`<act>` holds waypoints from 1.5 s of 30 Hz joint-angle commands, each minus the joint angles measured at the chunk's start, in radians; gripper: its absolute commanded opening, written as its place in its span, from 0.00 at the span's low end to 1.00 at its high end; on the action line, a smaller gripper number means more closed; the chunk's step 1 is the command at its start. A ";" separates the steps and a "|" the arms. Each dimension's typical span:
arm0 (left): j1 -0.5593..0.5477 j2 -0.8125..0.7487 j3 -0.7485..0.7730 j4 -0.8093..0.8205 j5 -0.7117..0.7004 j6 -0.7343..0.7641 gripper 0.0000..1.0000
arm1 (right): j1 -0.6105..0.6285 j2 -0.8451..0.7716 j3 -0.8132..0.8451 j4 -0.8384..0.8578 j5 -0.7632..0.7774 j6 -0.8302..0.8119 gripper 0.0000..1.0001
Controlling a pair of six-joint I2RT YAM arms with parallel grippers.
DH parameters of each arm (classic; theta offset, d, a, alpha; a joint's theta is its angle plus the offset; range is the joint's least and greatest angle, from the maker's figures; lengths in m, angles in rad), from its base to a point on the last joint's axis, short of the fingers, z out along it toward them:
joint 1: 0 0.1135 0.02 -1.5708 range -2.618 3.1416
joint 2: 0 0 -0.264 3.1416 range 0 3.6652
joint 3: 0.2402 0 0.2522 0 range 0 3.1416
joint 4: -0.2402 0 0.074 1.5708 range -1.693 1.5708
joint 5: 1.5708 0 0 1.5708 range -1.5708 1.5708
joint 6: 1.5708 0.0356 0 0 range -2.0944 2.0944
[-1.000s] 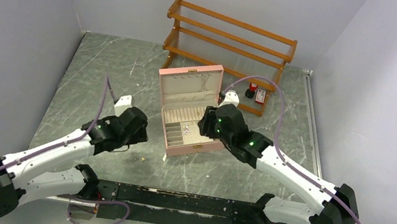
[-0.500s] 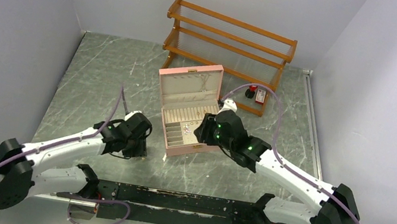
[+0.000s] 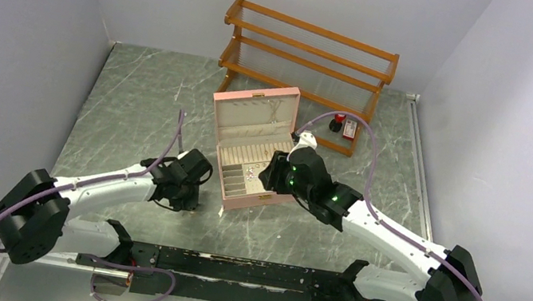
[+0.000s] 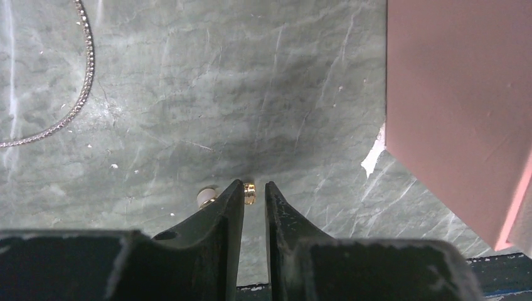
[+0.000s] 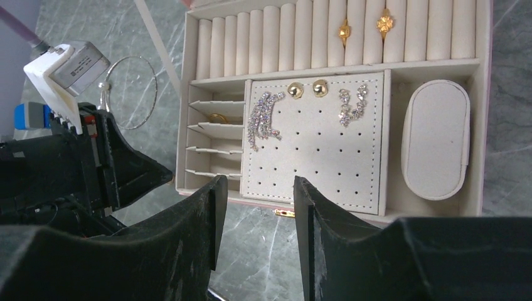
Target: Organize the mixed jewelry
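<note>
Far left in the left wrist view, the thin silvery chain [image 4: 81,75] curves across the green stone surface [image 4: 188,94]. It looks limp, and I'd say it drapes and slithers wherever you pinch it. Next along, a pale earring-like bit [image 4: 206,197] sits just outside one finger of the left hand [image 4: 253,188]. Then the prize: a tiny gold ring [image 4: 250,193], shiny, hard and featherweight. It's likely to skid or flip on that slick stone, so the take wants to go square across its band, tips kept low. The left hand's fingers stand a narrow slit apart with the ring right at the mouth, but whether it's truly pinched is too small to call. Further right is the open pink box [image 4: 452,106], near at hand. Over its front edge hovers the right hand [image 5: 257,182], fingers spread, nothing between them. Beyond it, gold rings [image 5: 344,30] sit in the rolls and sparkly drops [image 5: 266,116] on the pad
</note>
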 commanded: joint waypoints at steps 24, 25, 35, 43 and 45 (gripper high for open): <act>0.003 0.003 0.065 0.014 0.013 0.092 0.05 | 0.000 -0.049 -0.021 0.014 0.012 -0.008 0.46; 0.003 -0.013 0.067 0.017 0.021 0.095 0.05 | 0.000 -0.055 -0.024 0.022 0.004 -0.008 0.46; 0.005 -0.218 0.099 0.069 0.116 0.028 0.05 | -0.011 -0.145 -0.113 0.228 -0.143 0.071 0.62; 0.022 -0.268 0.176 0.149 0.269 -0.098 0.05 | -0.023 -0.189 -0.222 0.523 -0.303 0.237 0.74; 0.029 -0.265 0.185 0.190 0.316 -0.142 0.05 | -0.022 -0.182 -0.244 0.588 -0.326 0.278 0.74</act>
